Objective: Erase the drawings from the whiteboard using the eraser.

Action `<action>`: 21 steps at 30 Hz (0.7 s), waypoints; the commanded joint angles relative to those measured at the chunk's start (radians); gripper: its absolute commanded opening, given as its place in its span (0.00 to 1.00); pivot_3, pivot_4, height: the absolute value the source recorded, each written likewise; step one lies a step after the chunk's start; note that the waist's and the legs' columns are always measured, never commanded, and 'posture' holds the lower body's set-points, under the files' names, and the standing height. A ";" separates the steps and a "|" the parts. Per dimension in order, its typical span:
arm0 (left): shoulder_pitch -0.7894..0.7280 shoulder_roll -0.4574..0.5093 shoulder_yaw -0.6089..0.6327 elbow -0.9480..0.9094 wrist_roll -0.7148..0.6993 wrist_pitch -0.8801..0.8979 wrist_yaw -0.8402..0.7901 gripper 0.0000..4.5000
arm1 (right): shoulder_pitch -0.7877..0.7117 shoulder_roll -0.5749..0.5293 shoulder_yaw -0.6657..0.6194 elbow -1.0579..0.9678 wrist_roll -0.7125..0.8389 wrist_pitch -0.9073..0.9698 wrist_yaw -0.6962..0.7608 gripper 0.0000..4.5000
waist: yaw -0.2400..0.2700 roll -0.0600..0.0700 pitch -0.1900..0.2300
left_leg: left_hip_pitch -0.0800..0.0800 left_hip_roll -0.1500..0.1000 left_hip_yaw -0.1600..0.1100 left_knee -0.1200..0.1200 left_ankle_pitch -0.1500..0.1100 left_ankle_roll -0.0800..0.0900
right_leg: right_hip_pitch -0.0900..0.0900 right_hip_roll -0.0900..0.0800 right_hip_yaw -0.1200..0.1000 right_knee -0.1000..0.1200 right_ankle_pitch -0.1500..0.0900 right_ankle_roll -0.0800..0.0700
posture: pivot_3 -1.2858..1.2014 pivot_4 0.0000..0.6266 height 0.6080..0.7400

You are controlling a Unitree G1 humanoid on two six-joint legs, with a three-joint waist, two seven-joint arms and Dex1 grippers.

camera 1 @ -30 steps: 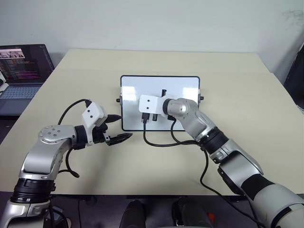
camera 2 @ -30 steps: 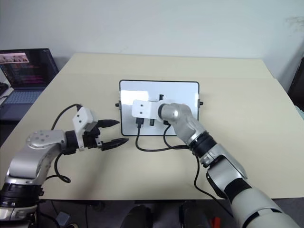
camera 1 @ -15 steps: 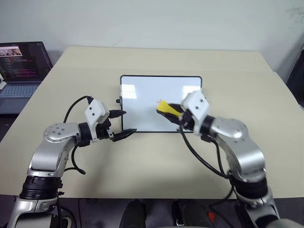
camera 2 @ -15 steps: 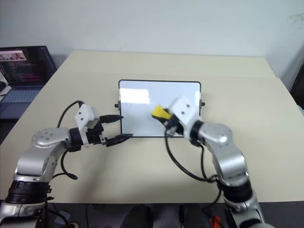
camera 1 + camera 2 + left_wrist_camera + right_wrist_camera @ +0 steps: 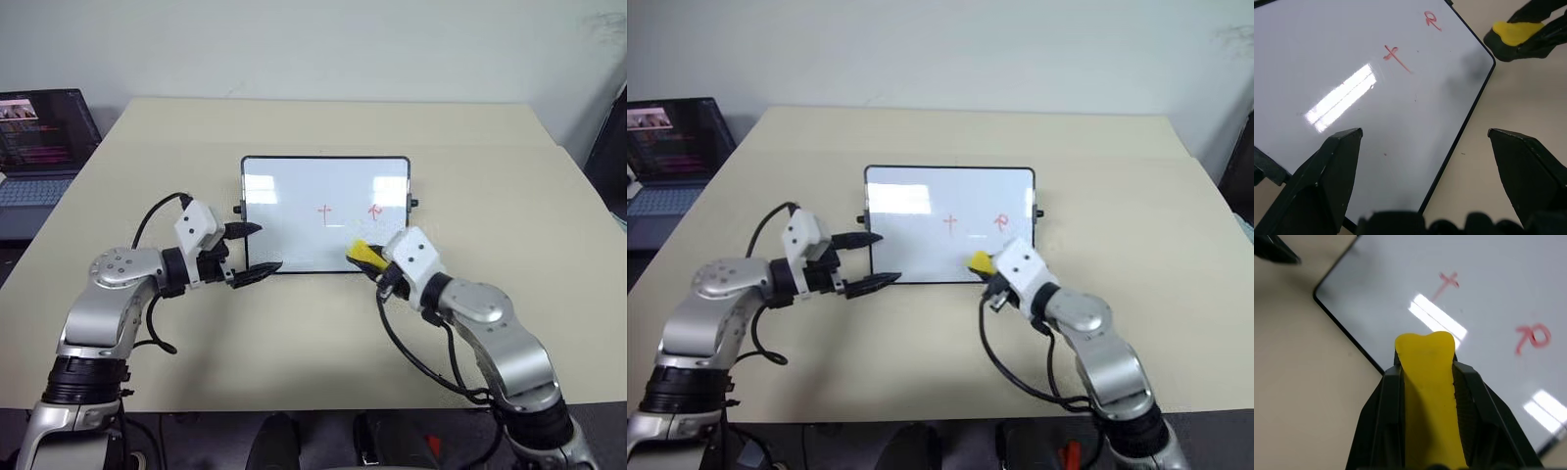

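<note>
The whiteboard (image 5: 284, 211) lies flat at the table's middle, black-framed, with a knob on each side. Two of the red drawings show on its right half: a cross (image 5: 324, 211) and a curly scribble (image 5: 374, 210). My right gripper (image 5: 365, 261) hovers at the board's near right corner, shut on the yellow eraser (image 5: 360, 254), whose tip sticks out past the fingers toward the board. The right wrist view shows the eraser (image 5: 1427, 382) pinched between both fingers, just short of the cross (image 5: 1448, 282). At the board's near left corner, my left gripper (image 5: 268, 247) is open and holds nothing.
An open laptop (image 5: 39, 132) sits at the far left edge of the beige table (image 5: 313, 333). Black cables loop from both wrists over the table in front of the board. A wall runs behind the table.
My right arm has pulled back from over the board to its near right corner, rolling the wrist and keeping the eraser. That uncovered the two red marks. The left gripper shifted a little.
</note>
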 commanded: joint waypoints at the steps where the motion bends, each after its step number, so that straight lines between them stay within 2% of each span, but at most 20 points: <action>1: 0.019 0.015 0.013 -0.055 -0.018 0.018 -0.002 1.00 | -0.117 0.028 0.030 0.086 -0.011 -0.038 -0.026 0.22 | -0.001 0.000 0.000 | 0.000 0.000 0.000 0.000 0.000 0.000 | 0.000 0.000 0.000 0.000 0.000 0.000 | 0.52 0.24 1.00; 7: 0.033 0.025 0.013 -0.086 -0.023 0.038 -0.010 1.00 | -0.324 0.041 0.068 0.381 -0.101 -0.193 -0.095 0.22 | 0.007 0.000 0.000 | -0.001 0.000 0.001 0.000 0.000 0.000 | 0.000 -0.001 -0.001 -0.001 0.003 -0.004 | 0.52 0.24 1.00; 12: 0.035 0.022 0.015 -0.095 -0.024 0.044 0.001 1.00 | -0.394 0.033 0.091 0.543 -0.151 -0.283 -0.108 0.22 | 0.008 0.000 0.000 | -0.002 0.001 0.001 0.000 0.000 0.000 | 0.000 -0.003 -0.001 -0.002 0.003 -0.005 | 0.52 0.24 1.00; 21: 0.043 0.020 0.015 -0.106 -0.026 0.051 0.011 1.00 | -0.324 -0.056 0.196 0.494 -0.177 -0.242 0.068 0.22 | 0.008 0.000 0.000 | 0.000 0.001 0.000 -0.001 0.000 0.000 | 0.001 -0.004 -0.001 -0.001 0.003 -0.005 | 0.52 0.24 1.00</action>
